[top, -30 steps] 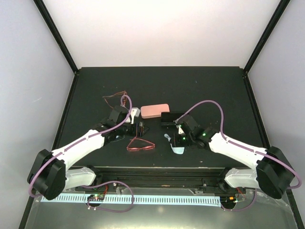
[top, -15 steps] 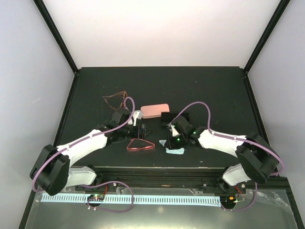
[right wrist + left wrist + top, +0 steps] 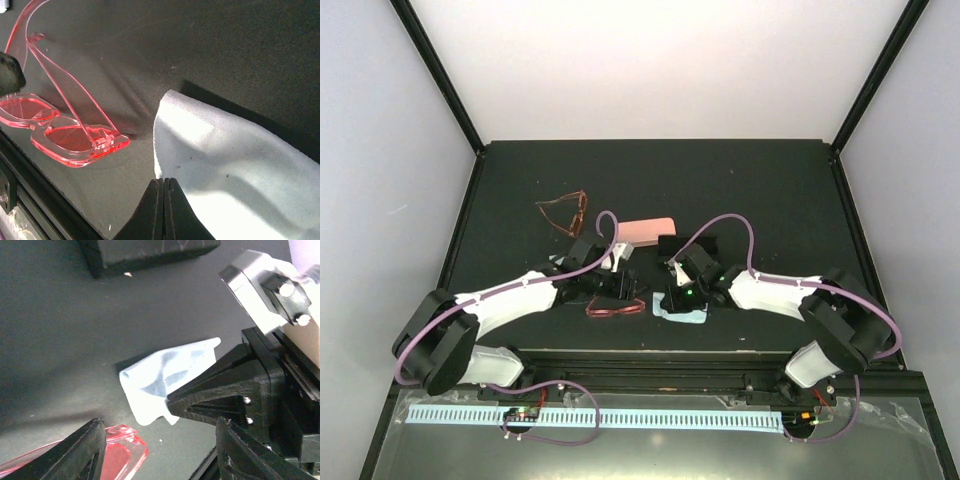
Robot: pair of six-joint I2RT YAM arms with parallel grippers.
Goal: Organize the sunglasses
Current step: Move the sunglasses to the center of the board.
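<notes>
Red-pink sunglasses (image 3: 616, 308) lie flat near the front edge of the counter (image 3: 770, 190), translucent, arms swung out; brownish-amber sunglasses (image 3: 563, 212) sit well apart, back left, arms open.

Black matte table (image 3: 770, 170) inside 3 pale walls (image 3: 660, 60) with 2 black corner posts (image 3: 438, 75), under soft even light.

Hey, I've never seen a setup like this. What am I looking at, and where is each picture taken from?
A robot's left arm and right arm are bolted to a black table. One picture looks down from above; the others come from a camera on each wrist. On the table lie red-pink sunglasses, brownish sunglasses, a pink case, a black case and a light blue cloth. The left pincer is open and empty beside the red-pink pair; the right pincer is shut on the cloth's edge.
</notes>
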